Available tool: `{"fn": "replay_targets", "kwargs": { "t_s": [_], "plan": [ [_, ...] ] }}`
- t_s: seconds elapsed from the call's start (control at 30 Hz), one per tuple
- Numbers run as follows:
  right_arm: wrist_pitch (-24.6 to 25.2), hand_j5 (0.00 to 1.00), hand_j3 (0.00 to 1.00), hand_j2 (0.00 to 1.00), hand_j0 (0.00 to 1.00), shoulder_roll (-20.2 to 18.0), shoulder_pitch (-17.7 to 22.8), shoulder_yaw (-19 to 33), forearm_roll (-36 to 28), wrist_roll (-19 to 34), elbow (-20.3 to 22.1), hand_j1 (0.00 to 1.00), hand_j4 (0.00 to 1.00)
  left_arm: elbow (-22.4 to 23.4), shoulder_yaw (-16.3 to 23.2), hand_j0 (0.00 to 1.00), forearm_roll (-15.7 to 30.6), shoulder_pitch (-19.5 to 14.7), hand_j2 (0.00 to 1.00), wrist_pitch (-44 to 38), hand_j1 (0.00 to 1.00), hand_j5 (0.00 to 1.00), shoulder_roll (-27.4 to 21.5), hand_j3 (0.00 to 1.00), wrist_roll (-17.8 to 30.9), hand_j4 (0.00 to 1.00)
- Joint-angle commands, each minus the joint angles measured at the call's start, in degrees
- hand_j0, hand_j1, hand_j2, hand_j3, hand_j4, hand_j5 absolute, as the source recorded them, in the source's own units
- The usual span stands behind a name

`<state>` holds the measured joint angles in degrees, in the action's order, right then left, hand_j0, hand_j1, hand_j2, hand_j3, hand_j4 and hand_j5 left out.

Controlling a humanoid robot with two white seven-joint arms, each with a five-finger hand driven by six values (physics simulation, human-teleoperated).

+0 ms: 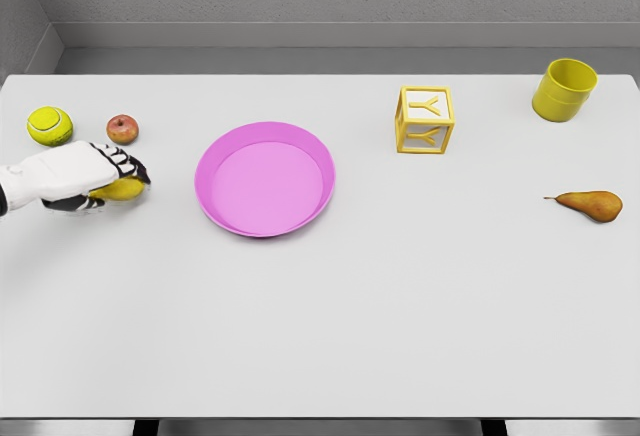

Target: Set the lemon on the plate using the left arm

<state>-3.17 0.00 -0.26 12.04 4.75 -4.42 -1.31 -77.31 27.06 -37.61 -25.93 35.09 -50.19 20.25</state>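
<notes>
Left hand (85, 177) around lemon (122, 190), table-edge

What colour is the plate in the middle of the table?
Pink, a plain magenta-pink plate with no pattern, seen in the head view.

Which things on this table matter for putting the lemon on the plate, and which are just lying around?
Part of the job: lemon, pink plate, left hand closed over the lemon.

Just lying about: tennis ball, apple, yellow letter block, yellow cup, pear.
</notes>
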Motion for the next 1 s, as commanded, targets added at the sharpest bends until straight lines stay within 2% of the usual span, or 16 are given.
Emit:
{"fn": "replay_targets", "kwargs": {
  "t_s": [0.0,0.2,0.4,0.97],
  "plan": [
    [0.0,1.0,1.0,1.0,1.0,0.0,0.0,0.0,0.0,0.0,0.0,1.0,1.0,-0.6,-0.1,0.64,0.4,0.0,0.64,-0.1,0.64,0.64,-0.2,0.64,0.0,0.64],
    [0.0,1.0,1.0,1.0,1.0,0.0,0.0,0.0,0.0,0.0,0.1,1.0,1.0,-2.8,-2.6,0.64,0.4,0.3,0.64,-0.1,0.64,0.64,0.4,0.64,0.0,0.64],
    [0.0,1.0,1.0,1.0,1.0,0.0,0.0,0.0,0.0,0.0,0.0,1.0,1.0,-2.9,-4.7,0.65,0.4,0.3,0.65,-0.1,0.65,0.65,4.7,0.65,0.0,0.65],
    [0.0,1.0,1.0,1.0,1.0,0.0,0.0,0.0,0.0,0.0,0.0,1.0,1.0,-7.5,-4.3,0.66,0.6,0.1,0.66,-0.1,0.66,0.66,12.0,0.66,0.7,0.66]
  ]
}}
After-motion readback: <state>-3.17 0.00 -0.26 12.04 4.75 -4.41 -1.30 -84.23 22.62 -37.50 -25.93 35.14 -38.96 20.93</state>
